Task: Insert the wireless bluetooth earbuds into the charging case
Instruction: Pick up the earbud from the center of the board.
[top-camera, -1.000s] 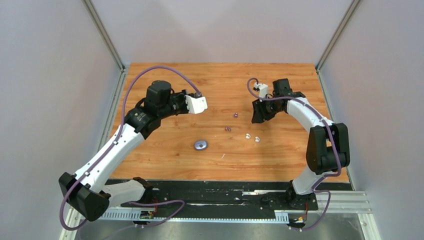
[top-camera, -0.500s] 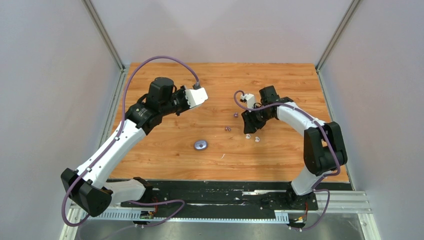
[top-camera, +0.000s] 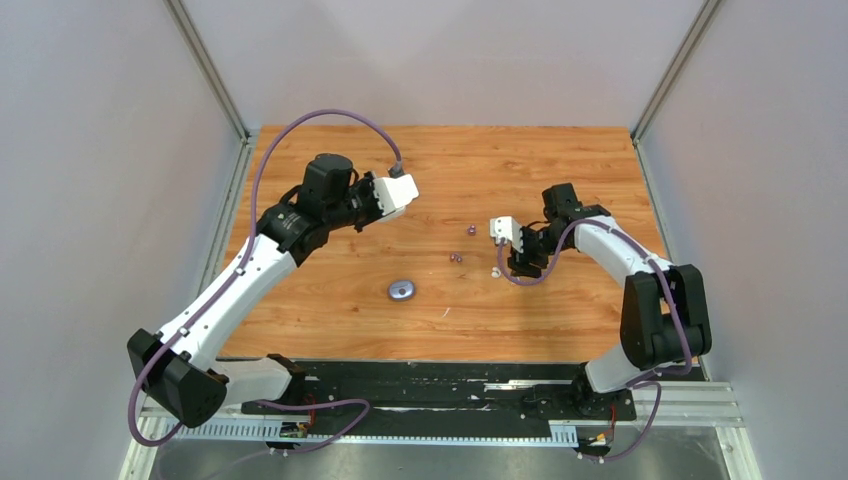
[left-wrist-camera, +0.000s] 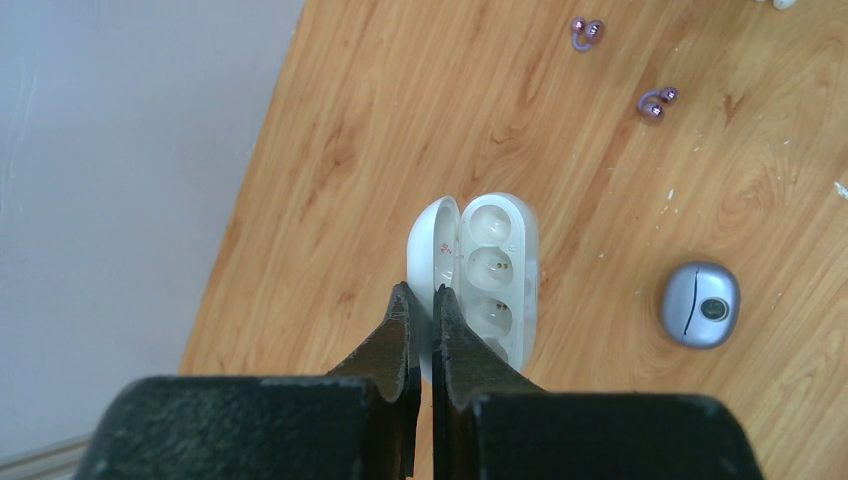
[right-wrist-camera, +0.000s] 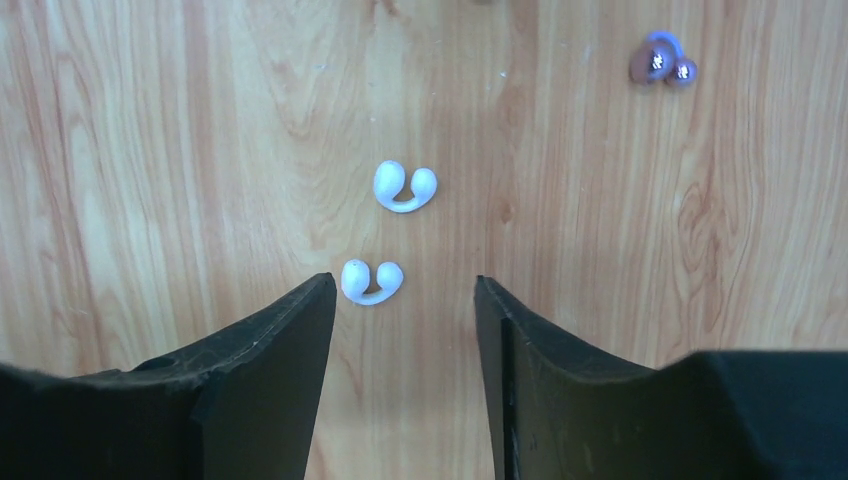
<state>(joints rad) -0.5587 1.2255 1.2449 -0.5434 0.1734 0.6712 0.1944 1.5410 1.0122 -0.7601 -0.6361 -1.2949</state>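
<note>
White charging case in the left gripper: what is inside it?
The open white charging case shows empty moulded wells with small contacts, nothing seated in them. Its near end is hidden behind the left gripper, so that part cannot be checked.

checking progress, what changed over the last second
The right arm swung toward the near edge; its jaws now hang open over the white buds, nothing grasped. The left arm keeps its jaws shut on the open white case; purple case and purple buds have not moved.
</note>
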